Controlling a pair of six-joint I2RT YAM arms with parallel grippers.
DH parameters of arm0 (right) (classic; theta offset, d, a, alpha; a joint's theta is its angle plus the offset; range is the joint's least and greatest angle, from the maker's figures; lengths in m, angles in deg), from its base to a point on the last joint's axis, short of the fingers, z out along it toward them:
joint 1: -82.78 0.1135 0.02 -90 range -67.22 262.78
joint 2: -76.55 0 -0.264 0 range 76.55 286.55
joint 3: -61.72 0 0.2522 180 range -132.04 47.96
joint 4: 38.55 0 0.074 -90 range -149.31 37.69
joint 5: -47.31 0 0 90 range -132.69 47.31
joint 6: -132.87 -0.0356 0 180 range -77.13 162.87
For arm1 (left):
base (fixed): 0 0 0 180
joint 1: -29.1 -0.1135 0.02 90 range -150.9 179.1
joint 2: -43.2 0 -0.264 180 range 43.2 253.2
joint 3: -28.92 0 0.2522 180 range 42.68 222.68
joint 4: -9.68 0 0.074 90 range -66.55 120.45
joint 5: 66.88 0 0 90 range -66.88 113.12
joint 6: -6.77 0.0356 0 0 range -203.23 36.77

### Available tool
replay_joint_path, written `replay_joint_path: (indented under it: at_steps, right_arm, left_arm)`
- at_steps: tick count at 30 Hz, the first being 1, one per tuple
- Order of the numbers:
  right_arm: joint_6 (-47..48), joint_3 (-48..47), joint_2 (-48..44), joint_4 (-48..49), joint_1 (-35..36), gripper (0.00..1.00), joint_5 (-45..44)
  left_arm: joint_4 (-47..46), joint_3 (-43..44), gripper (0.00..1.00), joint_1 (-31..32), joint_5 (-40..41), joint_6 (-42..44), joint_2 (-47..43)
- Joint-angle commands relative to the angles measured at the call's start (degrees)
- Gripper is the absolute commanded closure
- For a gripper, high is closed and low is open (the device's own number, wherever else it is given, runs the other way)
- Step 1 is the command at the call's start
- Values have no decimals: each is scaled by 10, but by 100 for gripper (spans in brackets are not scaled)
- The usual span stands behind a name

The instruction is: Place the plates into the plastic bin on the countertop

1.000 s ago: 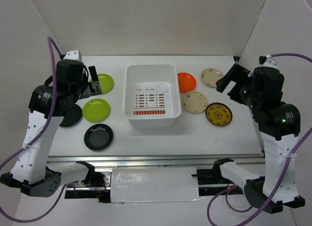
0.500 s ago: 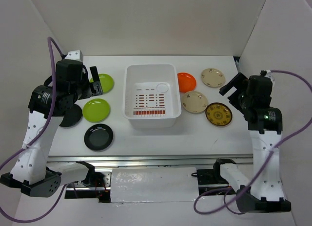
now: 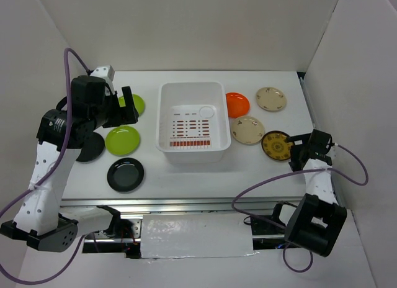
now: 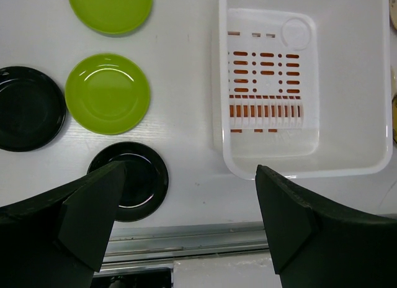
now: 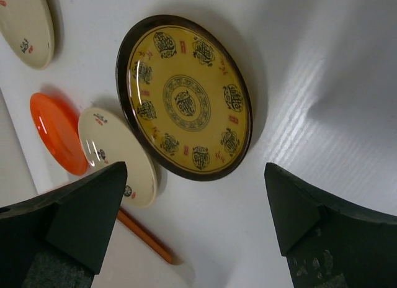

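Smooth white plastic bin (image 3: 191, 153) — rounded corners, red slotted base — sat mid-frame on the table (image 3: 260, 171). Glossy round plates (image 3: 123, 139) lay flat either side. Left claw (image 4: 189, 176) and right claw (image 5: 195, 173) were spread, holding nothing.

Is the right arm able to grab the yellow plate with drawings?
Probably yes. The open right claw hangs over the yellow plate with nothing between them. It lies flat on the table, so catching its rim may be tricky.
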Motion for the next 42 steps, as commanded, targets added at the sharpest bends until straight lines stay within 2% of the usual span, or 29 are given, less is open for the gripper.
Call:
replay_joint_path:
  at_steps: [1,7,10,13,15,17,18,20,22,25,26,28,29,35,36,39,42]
  right_arm:
    - [-52,22,31,133,-2,0,17]
    - [-86,37,110,162,-2,3,3]
    - [-90,13,150,131,0,5,-16]
    - [-96,8,179,122,4,8,-26]
    - [-101,6,208,120,4,14,-27]
    - [-96,-4,225,118,4,27,-23]
    - [-99,-6,232,116,4,36,-25]
    - [-106,-8,233,115,5,46,-25]
    - [-106,-10,236,113,5,48,-25]
    - [-103,-16,244,109,5,63,-22]
    - [-104,-17,247,109,5,75,-23]
    - [-111,-23,248,102,6,88,-23]
    - [-113,-24,245,97,6,100,-26]
    - [-148,-71,159,21,18,100,-106]
    - [-156,-94,144,-4,31,100,-138]
    - [-126,-163,102,-23,70,100,-160]
    - [-94,-242,117,-75,119,100,-168]
  left_arm:
    - [-30,-4,1,-4,-42,9,-3]
    - [-15,30,1,-5,-29,18,25]
    - [-19,31,1,-7,-29,21,28]
    - [-19,33,1,-8,-30,20,34]
    - [-20,31,1,-8,-27,17,36]
    - [-22,30,1,-11,-26,18,38]
    - [-22,32,1,-11,-25,17,40]
    - [-19,35,1,-13,-18,20,40]
    - [-16,40,1,-16,-15,22,43]
    - [-15,40,1,-20,-11,22,42]
    - [-15,40,1,-21,-10,22,43]
    - [-13,39,1,-24,-10,23,42]
    - [-11,38,1,-25,-10,22,40]
    - [-4,45,1,-28,-6,15,37]
    - [-3,45,1,-27,2,11,35]
    - [-2,40,1,-30,19,-9,30]
    - [-2,25,1,-37,34,-33,23]
